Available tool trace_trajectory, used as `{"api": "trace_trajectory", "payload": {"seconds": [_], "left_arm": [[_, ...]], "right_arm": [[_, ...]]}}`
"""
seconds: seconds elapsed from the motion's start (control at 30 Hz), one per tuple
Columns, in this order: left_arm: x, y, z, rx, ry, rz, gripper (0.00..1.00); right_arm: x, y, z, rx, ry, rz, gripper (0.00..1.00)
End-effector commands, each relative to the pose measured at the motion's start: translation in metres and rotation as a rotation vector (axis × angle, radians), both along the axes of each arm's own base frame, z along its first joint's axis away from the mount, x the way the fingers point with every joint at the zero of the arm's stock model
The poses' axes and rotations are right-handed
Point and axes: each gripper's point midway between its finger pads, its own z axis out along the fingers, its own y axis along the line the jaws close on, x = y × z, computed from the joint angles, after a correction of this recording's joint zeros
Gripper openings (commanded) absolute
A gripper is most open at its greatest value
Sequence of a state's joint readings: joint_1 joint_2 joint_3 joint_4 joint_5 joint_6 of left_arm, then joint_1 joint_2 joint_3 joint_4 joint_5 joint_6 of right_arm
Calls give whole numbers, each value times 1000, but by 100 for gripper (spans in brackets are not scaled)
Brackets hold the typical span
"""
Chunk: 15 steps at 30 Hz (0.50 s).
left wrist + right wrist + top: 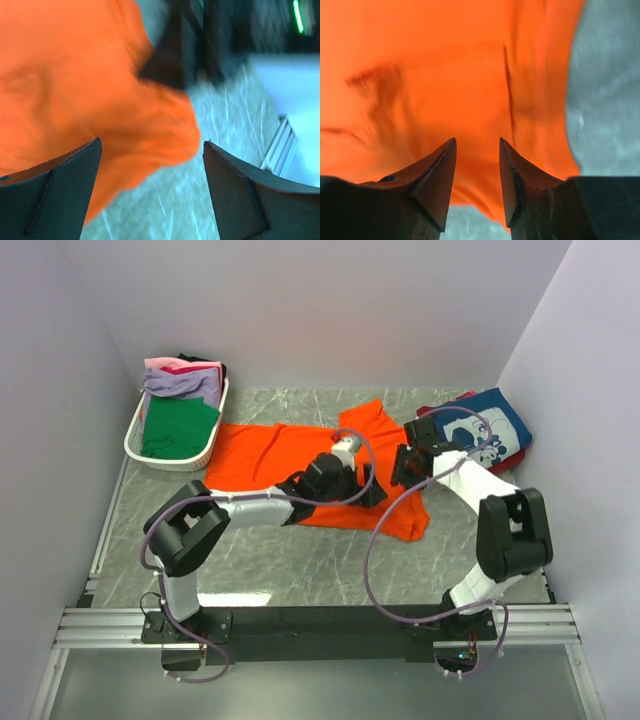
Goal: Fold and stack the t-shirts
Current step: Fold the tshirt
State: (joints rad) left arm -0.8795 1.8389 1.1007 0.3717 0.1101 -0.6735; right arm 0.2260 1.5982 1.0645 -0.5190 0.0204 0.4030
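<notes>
Overall, table: grey marbled slab (300,560), smooth and hard, filling the middle of the top view.
Orange tee: plain bright orange soft cloth t-shirt (262,455), lying flat and rumpled across the centre of the frame; its long axis runs from centre left down toward lower right, with one flap reaching up at upper centre.
Basket: white slatted plastic basket (133,440) at upper left, holding a green tee (178,430), a lavender tee (180,383) and a pink tee (165,364), loosely heaped.
Folded pile: navy blue tee with white cartoon print (490,430) at upper right, a neat rectangle, with a red cloth edge (440,408) showing beside it.
Left gripper: left gripper (372,490) sits low over the right-hand part of the orange cloth, jaws spread wide with nothing between them.
Right gripper: right gripper (402,468) is just beside it, over the same end, jaws partly apart and gripping nothing.
Key relation: the shirt's free right end lies directly under both claws, so either can pinch there; the far left end is nearer the left arm.
Handling: limp cloth will likely sag and crease when lifted.
</notes>
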Motion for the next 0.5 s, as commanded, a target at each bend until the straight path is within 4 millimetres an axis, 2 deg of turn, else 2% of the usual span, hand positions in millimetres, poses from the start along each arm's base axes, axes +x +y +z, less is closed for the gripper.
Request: {"api": "trace_trajectory", "payload": {"seconds": [0.0, 0.07, 0.17, 0.3, 0.47], "left_arm": [[-28, -15, 7, -12, -76, -100, 87], [-39, -16, -4, 3, -74, -123, 87], [-46, -17, -9, 5, -87, -139, 87], [-41, -20, -23, 57, -96, -129, 87], [-39, -31, -24, 64, -110, -146, 87]], "right_arm": [[47, 3, 19, 13, -119, 9, 46], [58, -1, 20, 15, -127, -2, 45], [68, -3, 7, 7, -102, -8, 44], [72, -4, -1, 4, -85, -5, 42], [69, -7, -12, -5, -62, -10, 42]]}}
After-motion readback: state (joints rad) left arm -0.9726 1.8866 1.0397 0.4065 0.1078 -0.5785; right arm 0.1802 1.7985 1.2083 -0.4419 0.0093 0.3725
